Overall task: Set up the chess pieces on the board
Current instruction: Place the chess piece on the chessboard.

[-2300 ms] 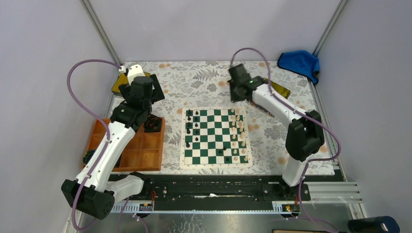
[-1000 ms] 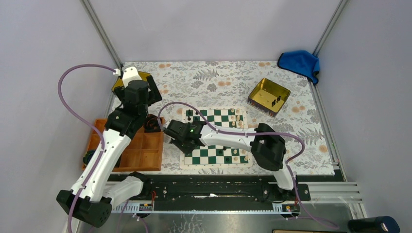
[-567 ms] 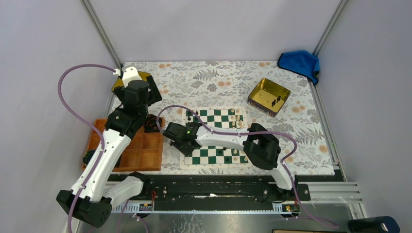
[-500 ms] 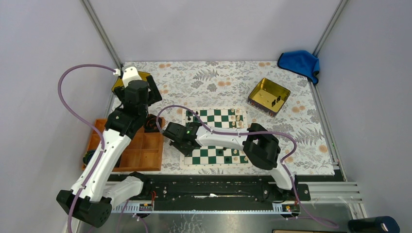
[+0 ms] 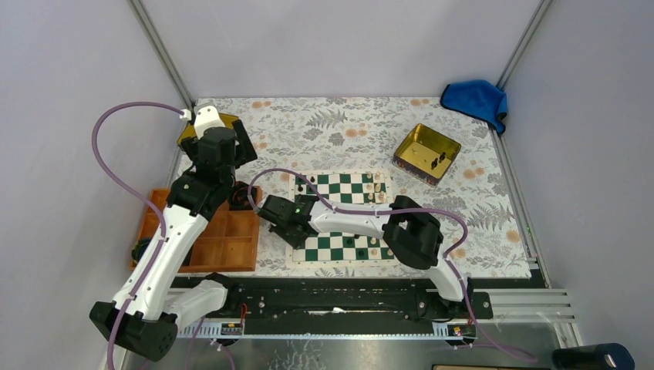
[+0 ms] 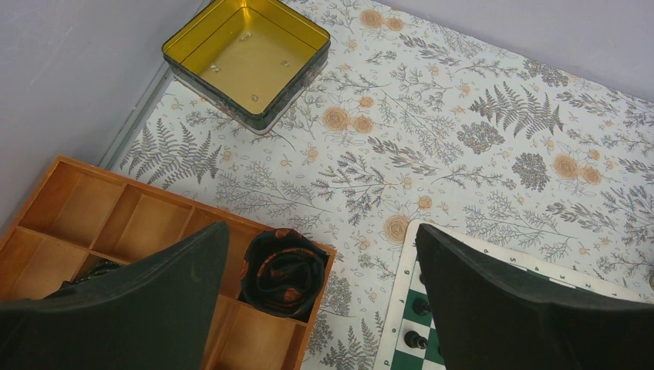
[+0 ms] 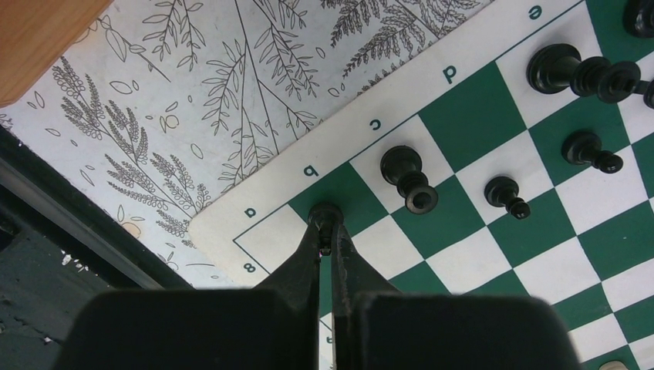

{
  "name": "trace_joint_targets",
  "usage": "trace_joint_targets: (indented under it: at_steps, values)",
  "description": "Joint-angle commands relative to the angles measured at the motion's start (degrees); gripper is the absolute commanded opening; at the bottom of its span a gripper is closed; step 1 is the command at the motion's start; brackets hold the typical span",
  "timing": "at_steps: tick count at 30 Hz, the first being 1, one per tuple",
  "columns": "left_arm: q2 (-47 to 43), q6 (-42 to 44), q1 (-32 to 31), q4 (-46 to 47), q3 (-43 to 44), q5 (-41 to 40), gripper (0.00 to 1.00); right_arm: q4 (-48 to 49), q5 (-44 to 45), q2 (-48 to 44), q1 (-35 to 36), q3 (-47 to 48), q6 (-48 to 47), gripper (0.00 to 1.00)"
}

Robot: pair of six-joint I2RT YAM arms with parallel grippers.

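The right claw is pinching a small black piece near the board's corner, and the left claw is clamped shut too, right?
Not quite: the left gripper is open, fingers spread wide with nothing between, as the left wrist view shows. The right gripper does pinch a small black chess piece near the corner of the board.

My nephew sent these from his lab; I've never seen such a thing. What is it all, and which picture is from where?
A left arm and a right arm, both robots, are bolted at the near edge of a table. The wide picture looks down from above; the other two come from a camera on each wrist. On the table lie a green-and-white board, an orange tray, a gold tin back left, another tin on the right, and a blue cloth. The right gripper is pinched shut on a black chess piece over the board's corner. The left gripper hangs open near the tray, holding nothing.
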Motion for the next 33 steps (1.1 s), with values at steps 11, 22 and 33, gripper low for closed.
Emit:
trace_joint_targets:
  at_steps: [11,22,33]
  values:
    - [0.0,0.8,-0.3,1.8,0.0,-0.6,0.99,2.4,1.5,-0.2,0.2,-0.3,-0.2,0.00]
    - [0.0,0.7,-0.3,1.8,-0.4,-0.4,0.99,3.4,2.7,-0.3,0.0,-1.7,-0.3,0.00]
    - [0.1,0.4,-0.4,1.8,-0.7,0.3,0.99,3.6,2.6,-0.7,-0.2,-3.0,-0.4,0.22]
